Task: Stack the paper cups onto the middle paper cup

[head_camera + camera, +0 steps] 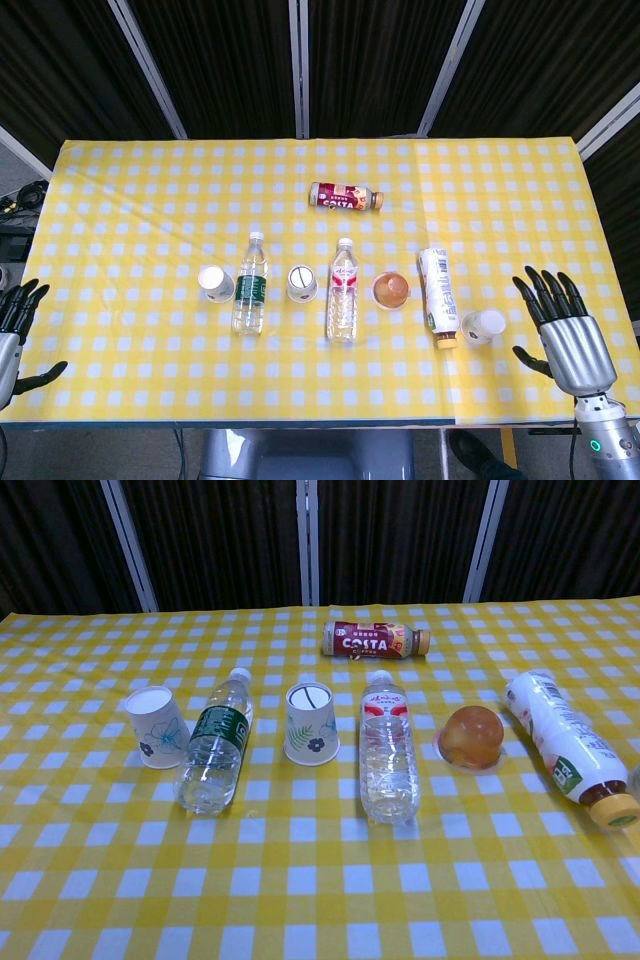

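Observation:
Three white paper cups with floral prints are on the yellow checked table. The left cup [215,283] [157,726] and the middle cup [302,283] [311,723] stand apart, a bottle between them. The right cup [483,326] sits near the front right, touching the cap end of a white bottle; the chest view shows only its edge. My left hand [15,330] hovers at the table's front left corner, fingers spread, empty. My right hand [565,325] is just right of the right cup, fingers spread, holding nothing. Neither hand appears in the chest view.
A green-label water bottle [250,285] [212,742] lies between the left and middle cups. A red-label water bottle [343,290] [386,748], an orange jelly cup [392,290] [472,736] and a white bottle [438,290] [565,745] lie to the right. A Costa bottle [345,197] [375,639] lies farther back.

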Robot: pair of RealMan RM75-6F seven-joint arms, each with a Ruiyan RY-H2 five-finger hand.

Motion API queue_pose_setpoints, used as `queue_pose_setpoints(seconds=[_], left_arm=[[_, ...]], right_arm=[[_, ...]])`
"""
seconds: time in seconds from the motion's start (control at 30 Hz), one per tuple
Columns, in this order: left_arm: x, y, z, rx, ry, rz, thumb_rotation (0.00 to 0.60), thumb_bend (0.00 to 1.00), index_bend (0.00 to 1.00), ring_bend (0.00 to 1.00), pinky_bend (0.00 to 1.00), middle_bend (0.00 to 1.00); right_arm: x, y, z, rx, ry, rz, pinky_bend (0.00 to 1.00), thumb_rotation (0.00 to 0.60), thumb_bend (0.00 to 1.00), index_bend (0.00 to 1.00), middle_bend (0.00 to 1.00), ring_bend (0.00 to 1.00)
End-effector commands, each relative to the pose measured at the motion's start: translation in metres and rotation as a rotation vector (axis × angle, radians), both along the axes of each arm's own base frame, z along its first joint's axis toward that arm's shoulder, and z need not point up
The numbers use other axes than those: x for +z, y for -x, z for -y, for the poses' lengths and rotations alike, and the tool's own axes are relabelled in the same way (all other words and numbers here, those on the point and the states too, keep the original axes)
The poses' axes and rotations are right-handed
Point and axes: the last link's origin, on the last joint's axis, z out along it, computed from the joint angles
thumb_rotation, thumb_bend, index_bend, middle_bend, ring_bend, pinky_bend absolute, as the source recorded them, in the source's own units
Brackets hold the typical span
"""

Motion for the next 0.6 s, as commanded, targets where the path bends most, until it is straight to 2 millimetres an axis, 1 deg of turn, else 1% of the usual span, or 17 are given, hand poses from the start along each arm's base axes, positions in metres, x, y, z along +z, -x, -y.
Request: queue_pose_setpoints(seconds=[0.03, 0.2, 0.33, 0.4, 0.47, 0.5, 0.6], left_arm=[[0.0, 0.0, 0.0, -0.001, -0.002, -0.003, 0.6, 0.0, 0.0, 0.0, 0.0, 0.0], [-0.002, 0.001, 0.0, 0.005, -0.001, -0.01, 0.6, 0.0, 0.0, 0.0, 0.0, 0.0], [-0.003, 0.0, 0.001, 0.005, -0.003, -0.014, 0.6, 0.0, 0.0, 0.0, 0.0, 0.0], [-0.003, 0.0, 0.001, 0.006, -0.006, -0.015, 0.6, 0.0, 0.0, 0.0, 0.0, 0.0], [-0.004, 0.001, 0.0, 0.013, -0.002, -0.018, 0.6, 0.0, 0.0, 0.0, 0.0, 0.0], [-0.005, 0.002, -0.001, 0.017, 0.0, -0.024, 0.6, 0.0, 0.0, 0.0, 0.0, 0.0], [-0.006, 0.004, -0.003, 0.028, 0.001, -0.029, 0.6, 0.0, 0.0, 0.0, 0.0, 0.0]], right_arm=[[0.002, 0.003, -0.003, -0.002, 0.011, -0.003, 0.0, 0.6, 0.0, 0.0, 0.0, 0.0], [0.005, 0.006, -0.001, -0.01, 0.017, 0.011, 0.0, 0.6, 0.0, 0.0, 0.0, 0.0], [-0.001, 0.009, 0.007, -0.038, -0.05, 0.015, 0.0, 0.6, 0.0, 0.0, 0.0, 0.0], [-0.007, 0.01, 0.016, -0.061, -0.136, -0.005, 0.0, 0.6, 0.0, 0.0, 0.0, 0.0], [-0.009, 0.01, 0.03, -0.074, -0.206, -0.043, 0.01, 0.6, 0.0, 0.0, 0.0, 0.0], [-0.009, 0.008, 0.041, -0.076, -0.249, -0.067, 0.03, 0.6, 0.0, 0.0, 0.01, 0.0], [-0.013, 0.004, 0.059, -0.095, -0.344, -0.072, 0.07, 0.6, 0.0, 0.01, 0.04, 0.0]])
